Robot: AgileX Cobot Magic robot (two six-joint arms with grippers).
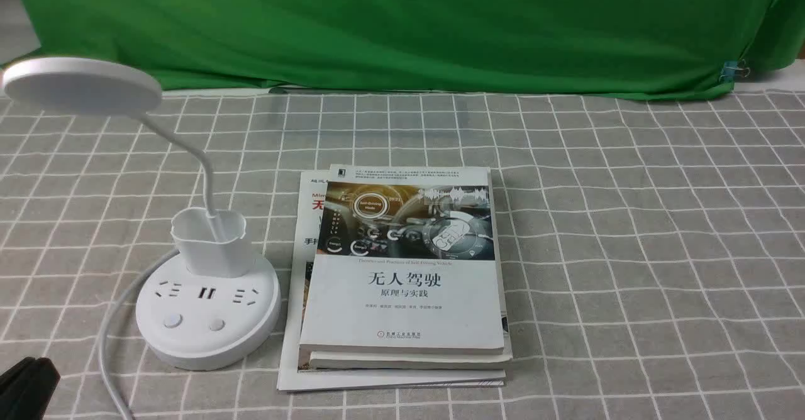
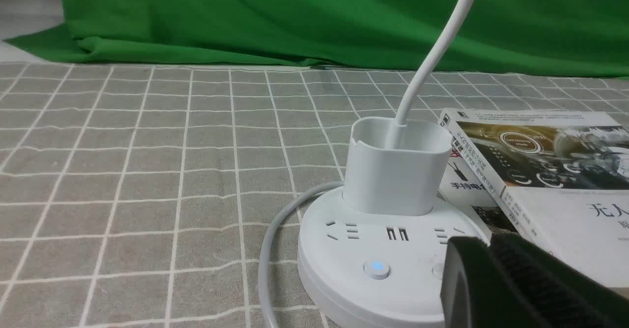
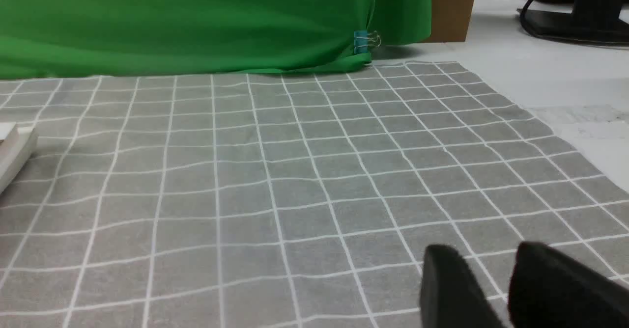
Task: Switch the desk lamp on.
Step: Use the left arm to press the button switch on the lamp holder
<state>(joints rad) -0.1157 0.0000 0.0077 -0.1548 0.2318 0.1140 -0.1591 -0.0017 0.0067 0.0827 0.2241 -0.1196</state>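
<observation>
Desk lamp (image 1: 207, 319) stood on the worktop just left of the book stack (image 1: 402, 269), its gooseneck bending away from the books and its head unlit. Left gripper (image 1: 25, 379), jaws apparently pressed together, sat beyond the lamp from the books. The base buttons (image 2: 376, 267) lay ahead of it, bookward (one glowed blue). Right gripper (image 3: 486, 259), jaws slightly spread, was right of the books and well apart, so the left arm was judged nearer. Top cover read "无人驾驶 原理与实践".
</observation>
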